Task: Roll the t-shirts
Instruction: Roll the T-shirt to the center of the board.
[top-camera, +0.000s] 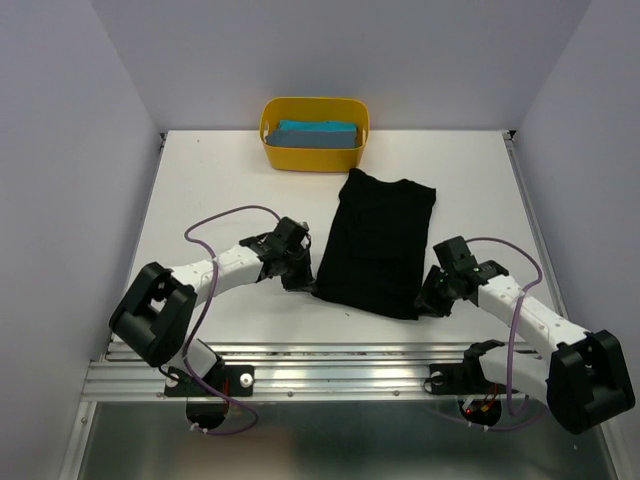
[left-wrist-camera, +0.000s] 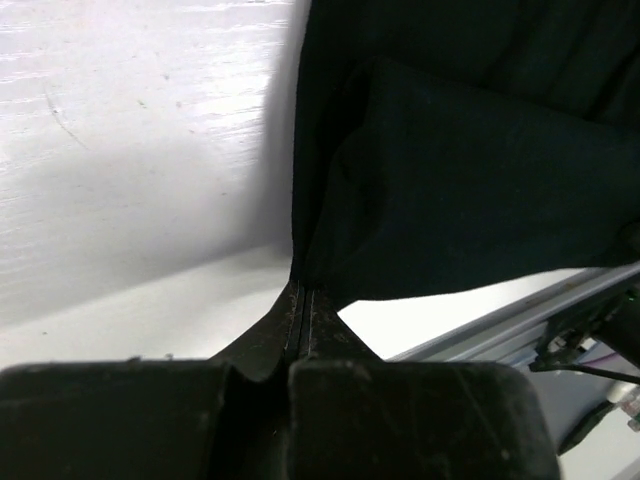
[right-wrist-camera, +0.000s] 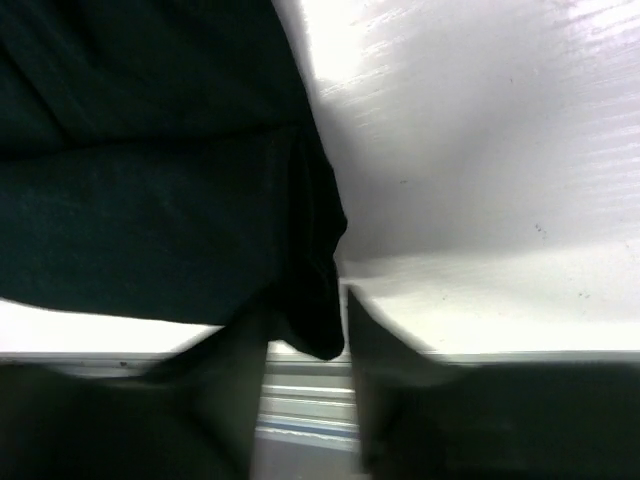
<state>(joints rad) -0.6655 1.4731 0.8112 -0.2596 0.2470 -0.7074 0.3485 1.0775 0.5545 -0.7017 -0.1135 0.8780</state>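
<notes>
Two claws are working the near hem of the black t-shirt (top-camera: 375, 240), one at each corner. At the left, the left claw (top-camera: 298, 278) is pinching the corner at the shirt's 7 o'clock. Its jaws are pressing fully together on the cloth, which is rising out of them in a taut fold. That grip is probably anchoring one end of the hem so a roll can start straight.

In the middle of the worktop (top-camera: 210, 190), the shirt is lying folded into a long, narrow panel with its collar end pointing toward 12 o'clock. That shape is lending itself to rolling from the near edge away.

Beyond it, at 12 o'clock, the teal-blue t-shirt (top-camera: 318, 133) is sitting folded inside the yellow tub (top-camera: 268, 150), out of the way of the work.

At the shirt's 5 o'clock, the right claw (top-camera: 432, 300) is standing narrowly parted, with the hem corner hanging between its fingers (right-wrist-camera: 385, 380). Whether it is actually gripping the cloth cannot be told.
</notes>
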